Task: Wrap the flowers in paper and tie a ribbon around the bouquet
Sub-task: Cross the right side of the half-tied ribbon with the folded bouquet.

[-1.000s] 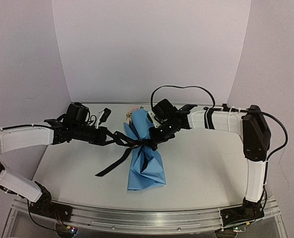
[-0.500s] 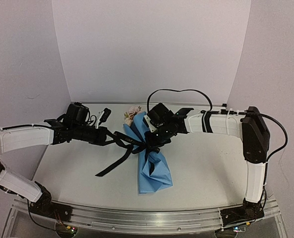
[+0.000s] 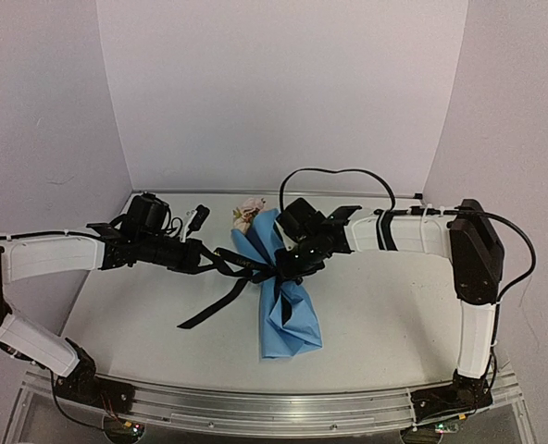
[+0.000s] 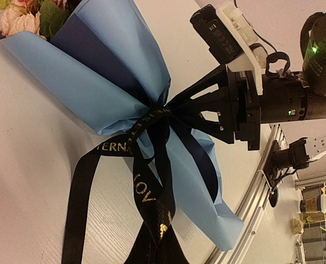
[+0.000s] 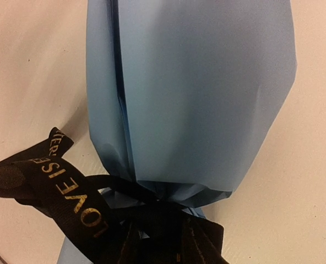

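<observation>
Left gripper (image 3: 205, 257) clamping ribbon (image 4: 152, 203) taut; right gripper (image 3: 288, 268) sitting at knot, cannot tell how open. Risk: ribbon catching on it, knot loosening, bouquet (image 3: 288, 314) dragging across desk (image 3: 394, 305).

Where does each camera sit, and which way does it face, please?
Top external: above and behind, looking down on the table; both arms, left gripper and right gripper show.
Left wrist: low at the left, facing the bouquet and right gripper; own fingertips at the bottom edge.
Right wrist: close above the paper, facing down; own fingers unclear.
Shared: all three show the ribbon knot on the bouquet.
</observation>
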`<state>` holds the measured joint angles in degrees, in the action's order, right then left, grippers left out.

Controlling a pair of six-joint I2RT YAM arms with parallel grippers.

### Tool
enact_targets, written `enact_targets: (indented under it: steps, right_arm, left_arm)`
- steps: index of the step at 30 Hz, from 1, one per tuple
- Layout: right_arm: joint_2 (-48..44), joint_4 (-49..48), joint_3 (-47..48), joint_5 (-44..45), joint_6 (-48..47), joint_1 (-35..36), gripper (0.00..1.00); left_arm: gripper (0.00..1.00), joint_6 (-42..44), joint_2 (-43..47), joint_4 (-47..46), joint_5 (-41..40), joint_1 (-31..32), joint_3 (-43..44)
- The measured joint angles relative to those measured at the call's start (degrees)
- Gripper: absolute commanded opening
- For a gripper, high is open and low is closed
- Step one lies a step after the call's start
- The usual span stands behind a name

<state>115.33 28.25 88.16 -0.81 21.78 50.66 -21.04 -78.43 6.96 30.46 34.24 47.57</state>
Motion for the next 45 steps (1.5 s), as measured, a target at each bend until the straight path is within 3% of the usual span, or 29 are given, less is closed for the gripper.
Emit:
enact_targets:
  steps: [11,17,34,45]
  right_arm:
    - [-2.20,0.04,1.41,2.86,-0.80,-0.46,0.45]
    - [-2.20,0.16,1.49,2.92,-1.02,-1.03,0.46]
    - [-1.77,2.54,3.23,-1.61,-6.17,-2.22,0.32]
    - [0.60,3.62,4.31,-0.83,-6.34,-2.22,0.31]
  left_arm:
    - [0.00,0.00,-0.31,0.00,0.02,0.00,0.00]
    - [0.00,0.00,-0.66,0.02,0.04,0.00,0.00]
    - [0.00,0.02,-1.64,0.00,0.88,0.00,1.18]
    - [0.00,0.04,-2.05,0.04,0.90,0.00,1.18]
